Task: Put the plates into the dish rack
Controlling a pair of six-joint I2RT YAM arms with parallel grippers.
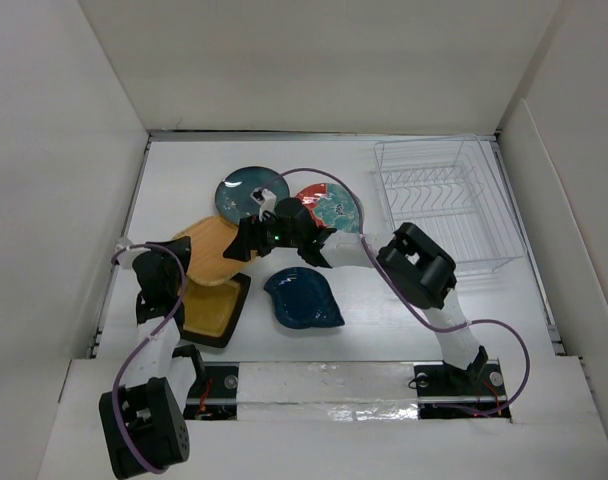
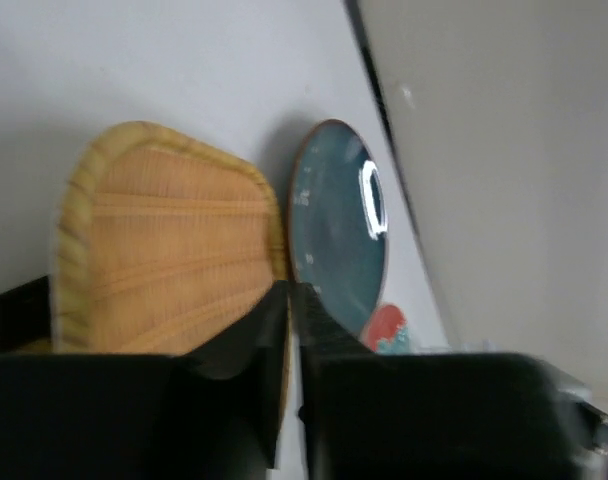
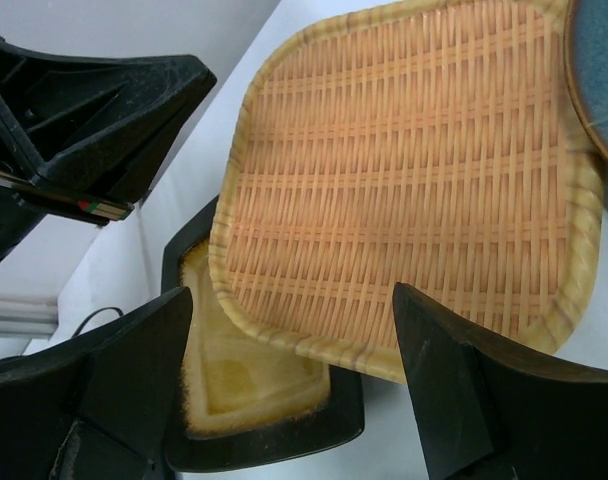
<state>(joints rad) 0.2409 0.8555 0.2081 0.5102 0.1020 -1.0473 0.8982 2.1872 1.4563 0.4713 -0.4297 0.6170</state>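
Note:
The orange rounded-square plate (image 1: 216, 250) lies tilted over the mustard-yellow square plate with black rim (image 1: 209, 312). My left gripper (image 1: 181, 254) is nearly shut and empty by the orange plate's left rim, and the rim runs behind its fingers in the left wrist view (image 2: 289, 300). My right gripper (image 1: 242, 240) hangs open above the orange plate (image 3: 414, 170), its jaws wide apart (image 3: 294, 295) over the plate's edge and the mustard plate (image 3: 244, 390). The dark teal round plate (image 1: 246, 192), the red-and-teal plate (image 1: 334, 205) and the dark blue leaf plate (image 1: 304, 297) lie flat. The white wire dish rack (image 1: 444, 205) stands at the back right.
White walls enclose the table on the left, back and right. The right arm's elbow (image 1: 419, 265) reaches across in front of the rack. The left arm's black body (image 3: 84, 120) sits close beside the orange plate. A purple cable loops over the plates.

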